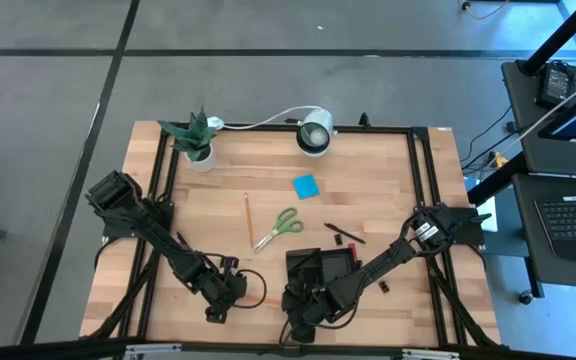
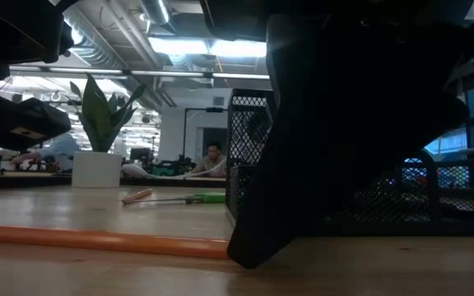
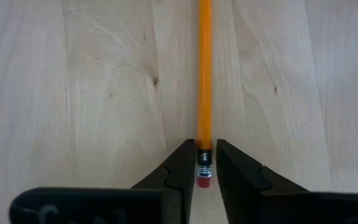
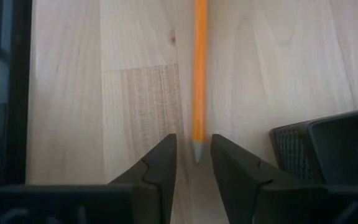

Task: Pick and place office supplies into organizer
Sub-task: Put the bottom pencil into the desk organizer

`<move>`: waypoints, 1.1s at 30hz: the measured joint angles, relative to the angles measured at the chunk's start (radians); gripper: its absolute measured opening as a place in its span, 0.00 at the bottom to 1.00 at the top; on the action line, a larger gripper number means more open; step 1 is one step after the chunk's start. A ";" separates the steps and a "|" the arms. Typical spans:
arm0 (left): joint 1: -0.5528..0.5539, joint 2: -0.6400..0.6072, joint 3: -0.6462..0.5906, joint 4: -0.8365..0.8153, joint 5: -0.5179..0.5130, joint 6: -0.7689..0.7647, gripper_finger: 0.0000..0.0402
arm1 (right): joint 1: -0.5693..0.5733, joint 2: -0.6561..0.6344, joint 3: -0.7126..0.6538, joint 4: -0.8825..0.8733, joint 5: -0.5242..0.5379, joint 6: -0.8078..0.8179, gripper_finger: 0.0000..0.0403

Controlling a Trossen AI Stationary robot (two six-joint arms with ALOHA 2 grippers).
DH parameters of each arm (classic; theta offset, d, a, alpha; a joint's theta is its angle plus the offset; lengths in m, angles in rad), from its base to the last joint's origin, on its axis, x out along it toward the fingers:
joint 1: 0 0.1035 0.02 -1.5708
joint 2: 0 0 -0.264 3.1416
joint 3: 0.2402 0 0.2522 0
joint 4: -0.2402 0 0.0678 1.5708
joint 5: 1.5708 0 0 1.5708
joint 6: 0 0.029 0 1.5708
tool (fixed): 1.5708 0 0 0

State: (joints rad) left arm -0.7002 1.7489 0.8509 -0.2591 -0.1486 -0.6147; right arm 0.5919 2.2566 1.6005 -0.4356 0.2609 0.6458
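Observation:
An orange pencil [image 1: 254, 300] lies flat on the table near its near edge, between my two grippers. My left gripper [image 3: 205, 163] is slightly open around its eraser end. My right gripper [image 4: 194, 155] is open, one finger on either side of the grey tip [image 4: 197, 149] without touching it. The black organizer [image 1: 320, 264] sits just beyond the right gripper, and its mesh wall [image 2: 249, 148] shows in the low view. Green-handled scissors [image 1: 278, 228], a blue sticky-note pad [image 1: 305, 185], a second pencil [image 1: 247, 212] and a black pen [image 1: 343, 232] lie on the table farther back. My left gripper has the pencil's eraser end at the metal ferrule [image 3: 204, 159] between its two fingers. The fingers come from above and point along the pencil's length. The pencil lies flat on the table [image 2: 97, 239], its shaft running away from the fingers.
A potted plant [image 1: 196, 140] and a white round lamp [image 1: 314, 132] stand at the far edge. A tiny black clip [image 1: 381, 288] lies right of the organizer. The organizer's corner [image 4: 328, 149] is close beside my right gripper. People sit in the room beyond the table.

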 joint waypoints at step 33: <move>-0.007 -0.032 -0.001 -0.003 0.039 0.025 0.36 | 0.000 0.000 -0.002 -0.023 -0.027 0.004 0.24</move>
State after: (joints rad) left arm -0.7071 1.7172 0.8501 -0.2622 -0.1101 -0.5894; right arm 0.5919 2.2570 1.5990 -0.4584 0.2340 0.6498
